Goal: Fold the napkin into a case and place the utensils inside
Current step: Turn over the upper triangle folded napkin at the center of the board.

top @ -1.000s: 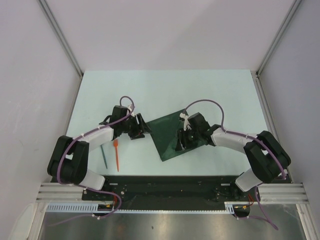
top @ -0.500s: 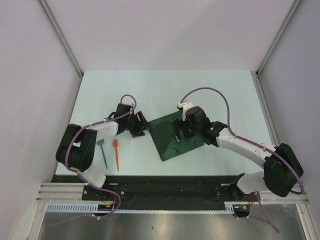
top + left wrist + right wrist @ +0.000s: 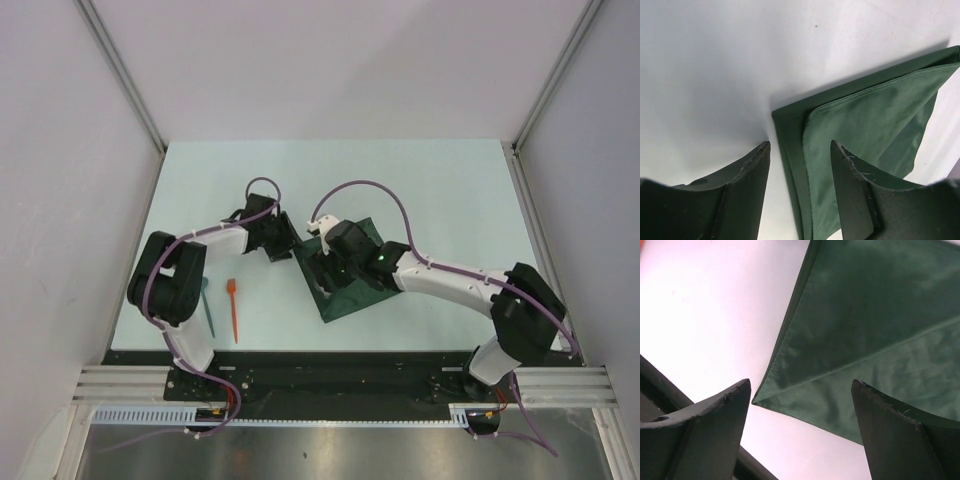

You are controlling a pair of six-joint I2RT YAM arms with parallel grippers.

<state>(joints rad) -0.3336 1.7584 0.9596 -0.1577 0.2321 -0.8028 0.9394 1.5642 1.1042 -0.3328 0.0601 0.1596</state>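
- The table (image 3: 430, 180) is a pale, smooth surface with plain walls on three sides. Its far half and right side are bare, leaving wide room there. The near edge is taken up by the two arm bases.
- The napkin (image 3: 350, 302) lies flat near the table's middle, turned like a diamond and well apart from every edge. From above it reads as one dark green sheet.
- The left wrist view shows what the top view does not. The napkin (image 3: 865, 115) is folded, with a lighter, hemmed upper layer set slightly back from a darker lower one. The right wrist view shows a straight crease running across the matte weave of the napkin (image 3: 865, 315).
- The right gripper (image 3: 325, 265) hangs over the cloth's left part. Its wedge-shaped dark fingers are spread wide above a pointed corner, and the right gripper (image 3: 800, 382) holds nothing.
- The left gripper (image 3: 280, 243) sits at the napkin's left corner. Its jaws are parted and straddle the folded edge, and the left gripper (image 3: 797, 145) grips nothing.
- The utensils lie on bare table near the left front, well apart from the napkin. The orange-red utensil (image 3: 233, 310) is in full view. The teal utensil (image 3: 207, 312) lies just beside it, partly under the left arm.
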